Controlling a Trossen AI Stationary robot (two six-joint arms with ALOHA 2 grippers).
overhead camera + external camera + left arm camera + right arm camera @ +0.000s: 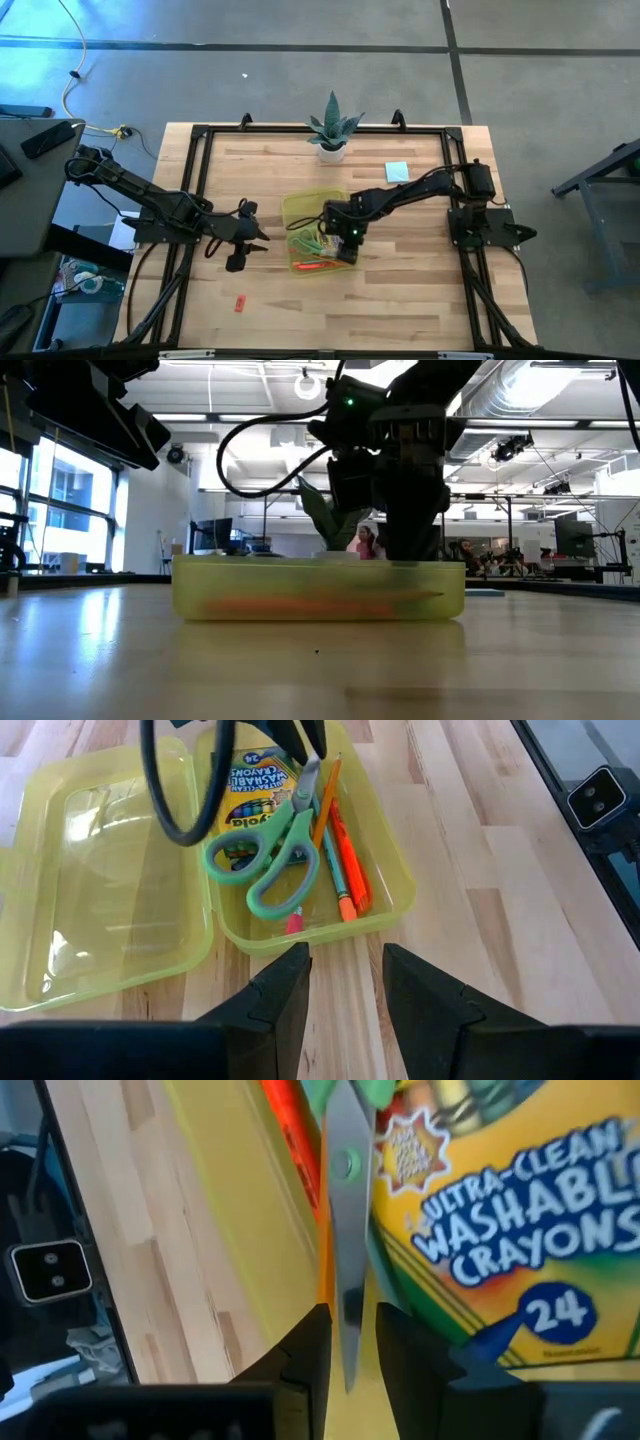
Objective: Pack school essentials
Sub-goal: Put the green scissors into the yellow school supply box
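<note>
The translucent yellow-green case [300, 212] lies open mid-table, lid [100, 890] flat beside its tray [392, 908]. In the tray are green-handled scissors [285, 850], a crayon box [250, 790], orange pens [345, 845] and a pencil. My right gripper [347, 250] reaches down into the tray, part open around the scissors' blades. My left gripper [345, 975] hovers open over the table just left of the case [245, 248]. A tiny red eraser [240, 302] lies on the near table; a light-blue notepad [397, 171] lies far right. My right gripper [350, 1330] has the scissors' closed blades [347, 1280] near their tip end between its two parted fingers, coming from above and pointing down. The green handles [270, 870] rest in the tray, partly on the crayon box [500, 1210], so the scissors lie at a slant.
A spiky green plant in a white pot [332, 130] stands at the far edge behind the case. A black frame [190, 180] borders the wooden table. Bare wood lies near of the case and to its right. In the low view the case wall [320, 595] blurs its contents.
</note>
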